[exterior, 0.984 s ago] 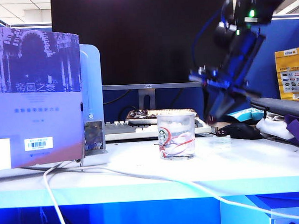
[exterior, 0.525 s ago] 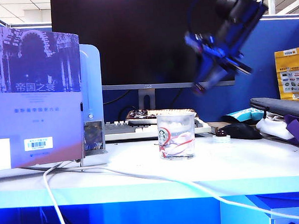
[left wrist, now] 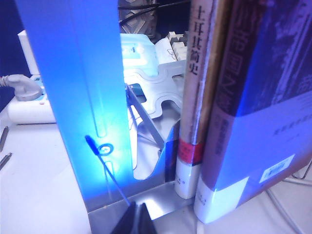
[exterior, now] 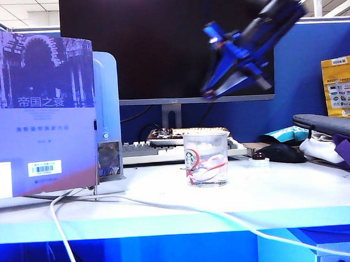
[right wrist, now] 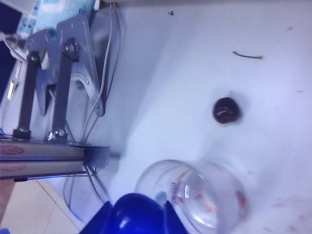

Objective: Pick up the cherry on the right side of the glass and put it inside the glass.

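Clear glass [exterior: 206, 159], glossy cherry [right wrist: 226, 110], smooth matt table [exterior: 166, 195].

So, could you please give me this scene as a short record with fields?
Right tool: high above the glass, closed on a dark round thing, apparently the cherry
Other cherry: on the table, beside the glass, not touching it
Left tool: shut, low beside the bookend and books

Upright books [exterior: 40, 108] held by a blue bookend [exterior: 108, 110] at the left of the white surface [exterior: 166, 201]. Behind, a dark monitor [exterior: 159, 44], keyboard [exterior: 147, 151] and black mouse [exterior: 283, 153]. White cable [exterior: 166, 205] trailing across the front edge.
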`<action>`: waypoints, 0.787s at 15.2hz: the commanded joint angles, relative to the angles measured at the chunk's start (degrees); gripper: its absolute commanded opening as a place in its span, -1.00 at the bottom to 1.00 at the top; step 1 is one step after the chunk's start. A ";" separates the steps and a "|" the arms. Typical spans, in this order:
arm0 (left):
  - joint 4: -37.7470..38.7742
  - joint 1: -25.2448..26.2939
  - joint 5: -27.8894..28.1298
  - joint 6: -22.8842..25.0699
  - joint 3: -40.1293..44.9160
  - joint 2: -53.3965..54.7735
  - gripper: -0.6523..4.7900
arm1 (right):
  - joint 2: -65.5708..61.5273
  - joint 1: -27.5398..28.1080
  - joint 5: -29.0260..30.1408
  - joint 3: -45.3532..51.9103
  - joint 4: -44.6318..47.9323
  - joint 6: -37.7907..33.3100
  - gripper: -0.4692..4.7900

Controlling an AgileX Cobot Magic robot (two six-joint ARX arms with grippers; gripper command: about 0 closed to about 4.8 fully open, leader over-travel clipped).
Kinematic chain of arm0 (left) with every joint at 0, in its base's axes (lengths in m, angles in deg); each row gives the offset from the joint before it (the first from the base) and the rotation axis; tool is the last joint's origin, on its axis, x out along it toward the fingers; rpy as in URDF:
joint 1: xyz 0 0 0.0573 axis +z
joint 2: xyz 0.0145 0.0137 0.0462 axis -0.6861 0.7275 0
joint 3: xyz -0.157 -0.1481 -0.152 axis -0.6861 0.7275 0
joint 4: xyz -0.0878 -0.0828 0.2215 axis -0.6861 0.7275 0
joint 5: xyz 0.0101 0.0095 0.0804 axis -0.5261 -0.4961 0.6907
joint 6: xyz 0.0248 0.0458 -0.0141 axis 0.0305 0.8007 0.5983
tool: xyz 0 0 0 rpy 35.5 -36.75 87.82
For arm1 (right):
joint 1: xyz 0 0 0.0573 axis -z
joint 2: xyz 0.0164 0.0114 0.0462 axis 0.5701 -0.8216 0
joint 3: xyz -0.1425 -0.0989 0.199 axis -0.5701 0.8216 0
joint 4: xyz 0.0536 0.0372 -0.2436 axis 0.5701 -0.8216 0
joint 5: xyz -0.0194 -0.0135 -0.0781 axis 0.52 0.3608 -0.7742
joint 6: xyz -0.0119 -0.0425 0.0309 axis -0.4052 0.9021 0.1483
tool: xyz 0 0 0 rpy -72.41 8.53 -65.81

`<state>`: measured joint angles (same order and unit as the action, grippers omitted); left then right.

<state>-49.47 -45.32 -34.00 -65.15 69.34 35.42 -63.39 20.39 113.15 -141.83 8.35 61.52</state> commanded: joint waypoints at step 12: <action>0.72 0.02 -0.22 0.24 0.04 -0.17 -0.78 | -3.52 -3.69 -7.02 -0.20 -0.31 1.90 0.10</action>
<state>-49.47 -45.32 -34.00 -65.15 69.34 35.42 -67.17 16.76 105.48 -141.81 7.92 63.01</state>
